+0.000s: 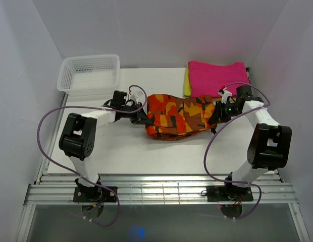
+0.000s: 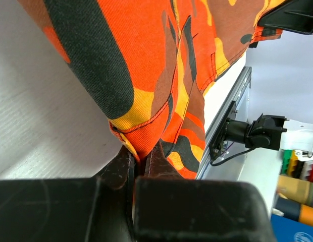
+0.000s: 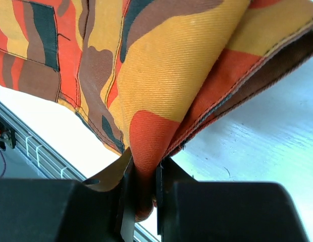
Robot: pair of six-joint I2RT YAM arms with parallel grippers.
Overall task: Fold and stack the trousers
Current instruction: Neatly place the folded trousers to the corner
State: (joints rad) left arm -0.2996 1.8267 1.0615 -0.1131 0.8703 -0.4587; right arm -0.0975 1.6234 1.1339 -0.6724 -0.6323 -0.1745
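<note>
The camouflage trousers, orange, red, yellow and black, are held up over the middle of the white table between both arms. My left gripper is shut on their left end; in the left wrist view a seamed edge of the trousers runs down into the left gripper. At their right end my right gripper is also shut on them. In the right wrist view a thick fold of the trousers is pinched in the right gripper and lifted off the table.
A white mesh basket stands at the back left. A folded magenta-pink cloth lies on a yellow cloth at the back right, just behind the right gripper. White walls close in the sides. A metal rail runs along the near edge.
</note>
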